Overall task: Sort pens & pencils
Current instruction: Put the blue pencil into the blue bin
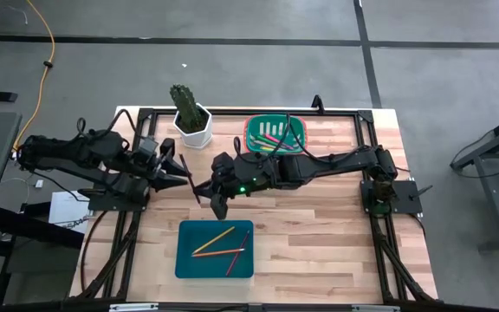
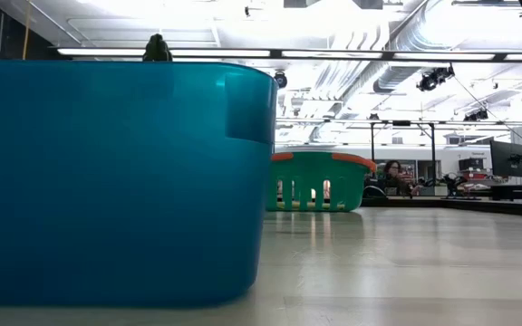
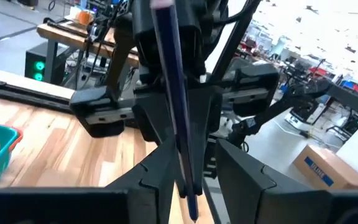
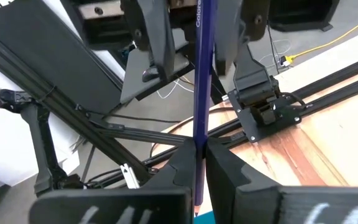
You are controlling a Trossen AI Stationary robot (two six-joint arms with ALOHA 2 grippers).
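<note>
A dark purple pencil (image 1: 195, 186) hangs in the air between my two grippers, above the table's left middle. My right gripper (image 4: 197, 163) reaches across from the right and is shut on it. My left gripper (image 3: 197, 177) faces it from the left and is open, one finger on either side of the same pencil (image 3: 178, 112) with a gap showing. Yellow, orange and dark pencils (image 1: 219, 245) lie flat in the blue tray (image 1: 185, 265). Pink and green pens (image 1: 273, 133) lie in the green basket (image 1: 251, 132). My right gripper pinches the purple pencil between its two fingers, close to the pencil's pointed end (image 4: 197, 134), which sticks out just past them. The fingers come level from the table's right and lie across the pencil. The pencil is lifted clear of the table.
A cactus in a white pot (image 1: 192, 116) stands at the far edge, just beyond my left gripper. The blue tray (image 2: 107, 181) sits at the near edge and fills the low view's left, with the green basket (image 2: 320, 181) behind it. Bare wood lies right of the tray.
</note>
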